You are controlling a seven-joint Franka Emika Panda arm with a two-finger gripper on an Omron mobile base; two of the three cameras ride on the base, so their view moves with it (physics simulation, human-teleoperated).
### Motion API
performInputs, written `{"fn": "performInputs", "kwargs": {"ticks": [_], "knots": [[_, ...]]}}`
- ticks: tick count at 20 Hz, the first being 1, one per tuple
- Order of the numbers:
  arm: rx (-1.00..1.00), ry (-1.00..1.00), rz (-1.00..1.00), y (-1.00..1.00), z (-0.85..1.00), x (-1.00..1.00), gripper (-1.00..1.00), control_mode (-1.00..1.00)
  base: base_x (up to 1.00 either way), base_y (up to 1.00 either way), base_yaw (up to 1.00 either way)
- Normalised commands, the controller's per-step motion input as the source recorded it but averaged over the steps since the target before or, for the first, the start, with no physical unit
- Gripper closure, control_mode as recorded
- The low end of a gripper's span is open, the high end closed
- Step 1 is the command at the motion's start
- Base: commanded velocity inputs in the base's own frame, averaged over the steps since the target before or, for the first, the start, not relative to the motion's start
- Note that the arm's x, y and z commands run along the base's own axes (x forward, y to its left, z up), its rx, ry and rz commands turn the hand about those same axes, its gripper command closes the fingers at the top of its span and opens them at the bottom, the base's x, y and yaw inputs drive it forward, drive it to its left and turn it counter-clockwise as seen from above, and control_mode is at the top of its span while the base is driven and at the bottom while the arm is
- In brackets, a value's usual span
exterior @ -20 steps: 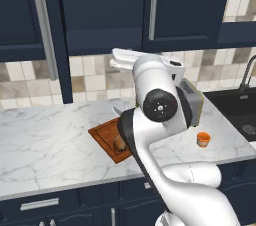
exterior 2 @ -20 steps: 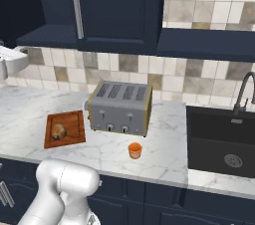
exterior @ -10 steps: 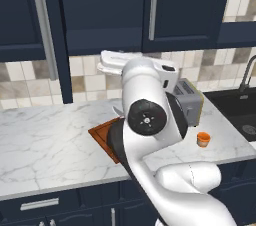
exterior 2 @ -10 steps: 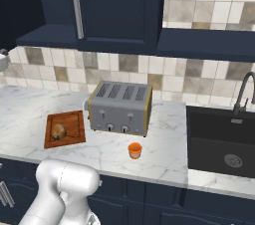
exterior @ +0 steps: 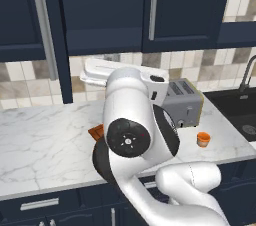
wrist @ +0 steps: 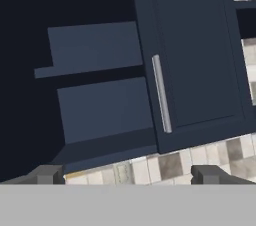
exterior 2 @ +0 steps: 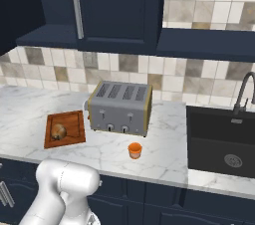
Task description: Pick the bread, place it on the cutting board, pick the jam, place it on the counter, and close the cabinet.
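No readable text, labels, brands, numbers or signs anywhere.

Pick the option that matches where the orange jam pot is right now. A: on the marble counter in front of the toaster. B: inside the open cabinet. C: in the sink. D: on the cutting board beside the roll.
A: the jam stands on the bare counter just in front of the toaster, apart from the cutting board, which holds only the bread.
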Motion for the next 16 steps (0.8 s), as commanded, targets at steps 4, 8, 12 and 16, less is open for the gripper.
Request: {"fn": "performInputs", "kwargs": {"ticks": [4,8,12,16], "knots": [[0.0,0.0,0.0,0.34,0.0,-0.28,-1.0,-1.0,0.0,0.0,0.0],[-0.01,0.0,0.0,0.33,0.0,-0.16,-1.0,-1.0,0.0,0.0,0.0],[-0.02,0.0,-0.01,0.36,0.0,-0.01,-1.0,-1.0,0.0,0.0,0.0],[-0.03,0.0,-0.01,0.4,0.0,0.0,-1.0,-1.0,0.0,0.0,0.0]]}}
